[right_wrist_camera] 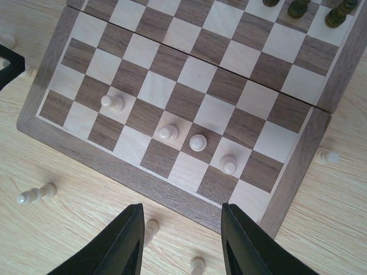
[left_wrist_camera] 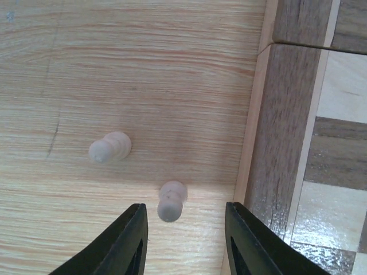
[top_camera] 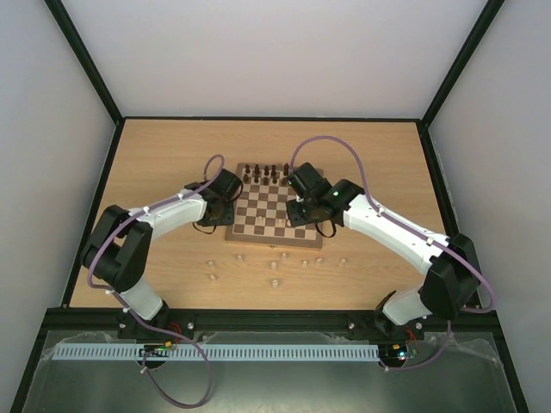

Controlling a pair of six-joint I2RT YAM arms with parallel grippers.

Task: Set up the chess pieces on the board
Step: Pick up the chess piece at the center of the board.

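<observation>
the square wooden board (right_wrist_camera: 184,102) has a check pattern of dark brown and cream squares inside a brown frame. the small light-wood chess pieces (right_wrist_camera: 198,142) are pale cream, and the other pieces (top_camera: 267,172) are dark brown. the plain tabletop (left_wrist_camera: 143,69) is light wood with fine grain lines. the left gripper (left_wrist_camera: 184,229) and the right gripper (right_wrist_camera: 179,229) are black. thin purple cables (top_camera: 331,138) run along the white and black arms (top_camera: 387,228).
</observation>
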